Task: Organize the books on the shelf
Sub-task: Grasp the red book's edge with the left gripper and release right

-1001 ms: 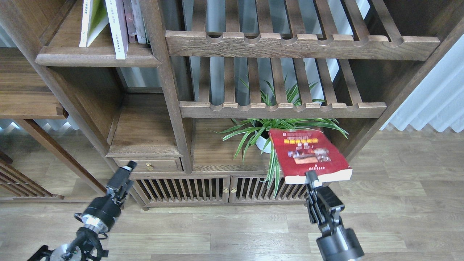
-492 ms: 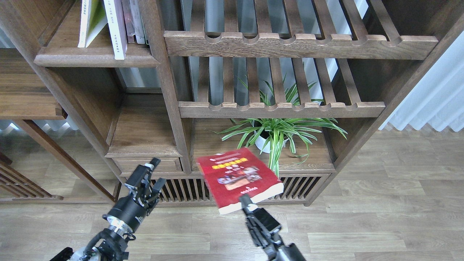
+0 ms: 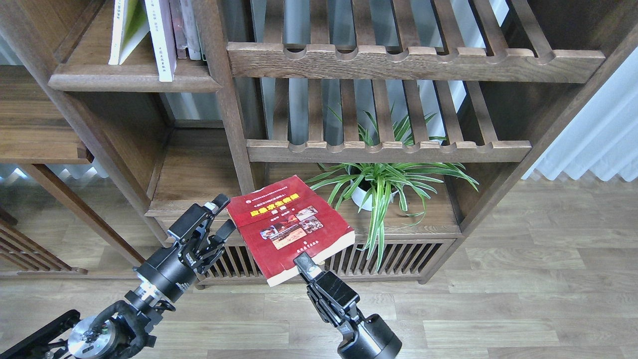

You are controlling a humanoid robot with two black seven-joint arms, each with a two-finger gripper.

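Up on the far-left shelf, a few books already stand. Nearer, the right gripper is clamped on the dark red book, held in mid-air; the left gripper, jaws spread and empty, waits beside its left edge. That one book remains to shelve, I'd judge.

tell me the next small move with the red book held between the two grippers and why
Probably close the left gripper on the left edge of the dark red paperback book. The right gripper pinches only its near corner, so the book hangs tilted in the air, and the left fingers stand open right beside that edge. A second grip should steady it for shelving.
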